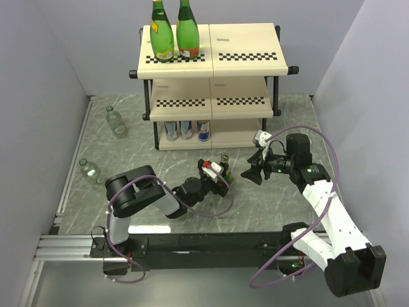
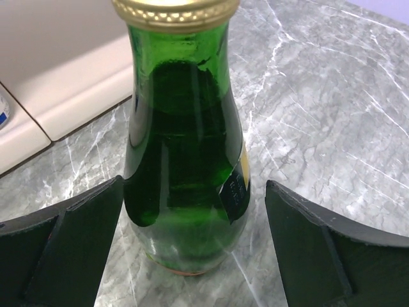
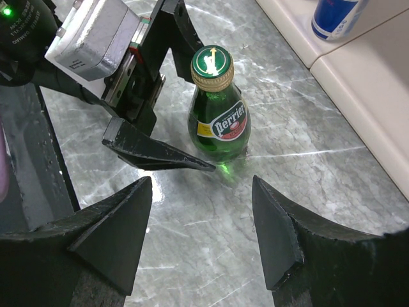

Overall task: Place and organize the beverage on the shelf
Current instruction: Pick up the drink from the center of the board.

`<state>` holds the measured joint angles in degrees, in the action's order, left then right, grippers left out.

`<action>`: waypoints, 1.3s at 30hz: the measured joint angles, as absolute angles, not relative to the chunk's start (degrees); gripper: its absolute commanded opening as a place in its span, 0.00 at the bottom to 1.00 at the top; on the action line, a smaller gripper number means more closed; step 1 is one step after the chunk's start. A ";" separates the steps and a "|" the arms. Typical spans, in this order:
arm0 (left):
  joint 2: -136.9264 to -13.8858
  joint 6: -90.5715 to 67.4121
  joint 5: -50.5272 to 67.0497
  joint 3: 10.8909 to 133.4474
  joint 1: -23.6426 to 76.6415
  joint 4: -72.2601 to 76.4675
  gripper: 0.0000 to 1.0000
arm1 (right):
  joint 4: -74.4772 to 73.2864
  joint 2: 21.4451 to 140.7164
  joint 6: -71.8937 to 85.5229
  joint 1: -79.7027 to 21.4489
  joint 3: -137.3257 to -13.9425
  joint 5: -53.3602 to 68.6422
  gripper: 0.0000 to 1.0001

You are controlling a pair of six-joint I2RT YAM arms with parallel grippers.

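Observation:
A small green Perrier bottle with a gold cap stands upright on the marble table in front of the shelf. My left gripper is open, with one finger on each side of the bottle's body and a gap on both sides. My right gripper is open and empty, just right of the bottle and facing it. Two large green bottles stand on the left of the shelf's top tier. Several cans stand on the bottom tier.
Two small bottles stand on the table at the left, one near the shelf's left leg and one nearer the front. The shelf's bottom board and a blue can are close behind the Perrier bottle. Grey walls enclose the table.

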<state>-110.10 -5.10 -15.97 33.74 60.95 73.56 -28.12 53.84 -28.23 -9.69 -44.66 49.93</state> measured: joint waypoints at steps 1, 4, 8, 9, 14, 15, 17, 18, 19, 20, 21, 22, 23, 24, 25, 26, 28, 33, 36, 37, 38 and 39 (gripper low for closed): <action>-110.15 -5.08 -16.12 33.74 60.95 73.56 0.97 | -28.12 53.84 -28.23 -9.69 -44.66 49.93 0.70; -110.54 -4.86 -16.69 33.87 60.95 73.60 0.97 | -28.12 53.84 -28.23 -9.69 -44.66 49.93 0.70; -112.07 -4.05 -17.23 34.87 60.95 73.76 0.95 | -28.14 53.84 -28.25 -9.69 -44.66 49.93 0.70; -112.46 -3.90 -17.34 35.11 60.95 73.84 0.95 | -28.14 53.87 -28.25 -9.69 -44.66 49.91 0.70; -113.71 -3.75 -17.69 35.29 60.95 73.93 0.94 | -28.14 53.89 -28.23 -9.58 -44.66 49.93 0.70; -113.73 -3.77 -17.74 35.29 60.95 73.93 0.94 | -28.14 53.89 -28.23 -9.50 -44.66 49.91 0.70; -113.73 -3.64 -17.89 35.31 60.95 73.95 0.94 | -28.16 53.95 -28.25 -9.41 -44.66 49.93 0.70; -113.73 -3.62 -17.91 35.33 60.95 73.95 0.94 | -28.16 54.00 -28.25 -9.39 -44.66 49.91 0.70; -113.73 -3.62 -17.91 35.33 60.95 73.95 0.94 | -28.16 54.04 -28.25 -9.37 -44.66 49.91 0.70; -113.73 -3.60 -17.91 35.38 60.95 73.95 0.93 | -28.16 54.06 -28.25 -9.37 -44.66 49.91 0.71; -113.73 -3.60 -17.91 35.40 60.95 73.95 0.93 | -28.16 54.08 -28.25 -9.37 -44.66 49.91 0.71; -113.73 -3.60 -17.91 35.40 60.95 73.95 0.93 | -28.16 54.08 -28.25 -9.37 -44.66 49.91 0.71; -113.73 -3.60 -17.91 35.40 60.95 73.95 0.92 | -28.16 54.13 -28.25 -9.34 -44.66 49.91 0.71; -113.73 -3.60 -17.91 35.40 60.95 73.95 0.91 | -28.16 54.15 -28.25 -9.32 -44.66 49.91 0.70; -113.73 -3.62 -17.91 35.40 60.93 73.95 0.90 | -28.16 54.15 -28.25 -9.32 -44.66 49.91 0.70; -113.73 -3.60 -17.91 35.40 60.93 73.95 0.89 | -28.18 54.17 -28.25 -9.32 -44.66 49.91 0.70; -113.73 -3.57 -17.89 35.40 60.82 73.95 0.89 | -28.18 54.17 -28.25 -9.32 -44.66 49.91 0.70; -113.73 -3.09 -17.89 35.55 60.62 73.95 0.89 | -28.21 54.19 -28.25 -9.32 -44.66 49.91 0.71; -113.73 -2.42 -17.89 35.86 60.62 74.00 0.89 | -28.23 54.24 -28.25 -9.32 -44.66 49.91 0.71; -113.73 -2.31 -17.89 35.97 60.62 74.00 0.89 | -28.25 54.24 -28.25 -9.32 -44.66 49.91 0.70; -113.73 -2.20 -17.89 36.10 60.62 74.02 0.89 | -28.25 54.26 -28.25 -9.32 -44.66 49.91 0.70; -113.73 -2.13 -17.89 36.29 60.60 74.02 0.89 | -28.25 54.26 -28.25 -9.32 -44.66 49.91 0.70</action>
